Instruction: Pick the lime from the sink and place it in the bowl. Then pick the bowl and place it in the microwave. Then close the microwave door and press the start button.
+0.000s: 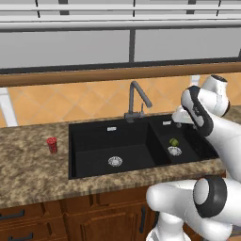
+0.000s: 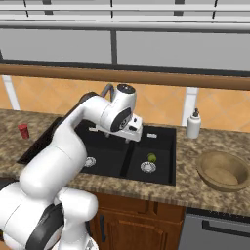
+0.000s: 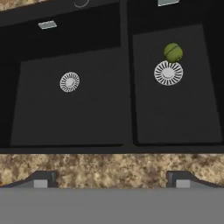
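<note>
The hand [image 3: 112, 180] looked down with its fingertips [image 3: 41, 180] spread wide above the speckled countertop [image 3: 109, 168] at the front edge of the black sink [image 3: 127, 87]. The lime [image 3: 173, 52] lay in the right basin, just beside its silver drain [image 3: 168, 72]. The left basin held a second drain [image 3: 69, 82].

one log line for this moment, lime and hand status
phase: approach | lime: right sink basin, beside drain | hand: open, above sink, empty | bowl: on counter, empty

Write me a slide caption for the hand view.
Looking down into the black double sink: lime beside the drain of one basin, jaws open.
</note>
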Available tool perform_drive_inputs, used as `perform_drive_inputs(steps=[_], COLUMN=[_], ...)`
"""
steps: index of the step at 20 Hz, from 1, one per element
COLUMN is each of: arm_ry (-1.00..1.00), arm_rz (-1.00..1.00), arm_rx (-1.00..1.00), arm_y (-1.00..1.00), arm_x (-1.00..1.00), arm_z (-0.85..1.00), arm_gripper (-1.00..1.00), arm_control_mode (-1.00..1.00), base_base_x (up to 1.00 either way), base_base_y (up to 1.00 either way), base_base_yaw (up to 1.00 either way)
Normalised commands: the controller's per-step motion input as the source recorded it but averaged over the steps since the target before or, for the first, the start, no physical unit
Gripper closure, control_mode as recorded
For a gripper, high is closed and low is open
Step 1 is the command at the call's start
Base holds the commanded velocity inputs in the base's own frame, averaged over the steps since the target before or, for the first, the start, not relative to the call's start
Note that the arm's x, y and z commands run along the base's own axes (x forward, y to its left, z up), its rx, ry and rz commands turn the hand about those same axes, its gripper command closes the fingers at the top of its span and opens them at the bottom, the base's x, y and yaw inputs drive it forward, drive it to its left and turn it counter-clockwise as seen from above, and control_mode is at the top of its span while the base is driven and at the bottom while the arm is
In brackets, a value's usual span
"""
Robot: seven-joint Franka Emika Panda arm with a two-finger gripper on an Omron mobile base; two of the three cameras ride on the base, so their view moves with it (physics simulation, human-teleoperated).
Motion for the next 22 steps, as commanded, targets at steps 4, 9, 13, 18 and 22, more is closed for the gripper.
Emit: perform_drive_inputs(steps=[4,9,13,18,22], arm_ry=[0.11,0.11,0.03,0.04,0.1], arm_rz=[-0.18,-0.25,-0.21,-0.09,0.0], arm_rx=[0.09,0.07,0.13,0.12,0.01], arm_y=[-0.74,-0.4,-0.4,-0.32,-0.03], arm_x=[0.27,0.37,0.54,0.59,0.7], arm_z=[-0.33,-0.49,-0.53,-0.56,-0.45], arm_gripper=[-1.0,-1.0,-1.0,-1.0,-1.0], arm_control_mode=[-1.0,-1.0,-1.0,-1.0,-1.0], base_base_x=[0.0,0.0,0.0,0.0,0.0], base_base_y=[0.0,0.0,0.0,0.0,0.0], base_base_yaw=[0.0,0.0,0.0,0.0,0.0])
